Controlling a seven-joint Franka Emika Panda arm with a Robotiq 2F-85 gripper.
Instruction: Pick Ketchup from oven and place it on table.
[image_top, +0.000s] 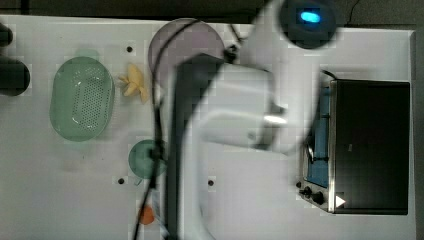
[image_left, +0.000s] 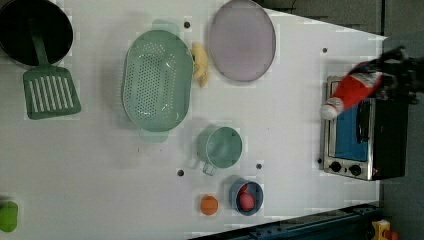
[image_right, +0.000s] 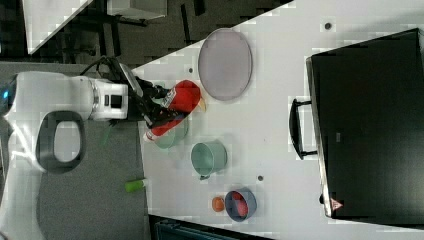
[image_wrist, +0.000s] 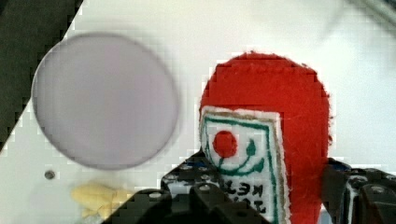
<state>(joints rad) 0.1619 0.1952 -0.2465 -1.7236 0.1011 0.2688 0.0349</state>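
Note:
My gripper (image_left: 389, 75) is shut on the ketchup (image_left: 352, 90), a red bottle with a white cap, and holds it tilted in the air. In the left view it hangs over the oven's (image_left: 367, 137) upper left corner, cap toward the table (image_left: 280, 130). In the right view the gripper (image_right: 159, 107) carries the ketchup (image_right: 184, 97) well away from the oven (image_right: 370, 125). The wrist view shows the ketchup (image_wrist: 266, 107) and its label between my fingers (image_wrist: 196, 193), high over the white table (image_wrist: 210, 28). In the top view my arm stands beside the oven (image_top: 372, 145).
A lilac plate (image_left: 242, 40) lies left of the oven in the left view, and a yellow toy (image_left: 200, 62) beside it. A green colander (image_left: 157, 80), a green mug (image_left: 220, 147), a blue bowl (image_left: 246, 196) and an orange ball (image_left: 209, 204) stand mid-table. A spatula (image_left: 47, 87) lies far left.

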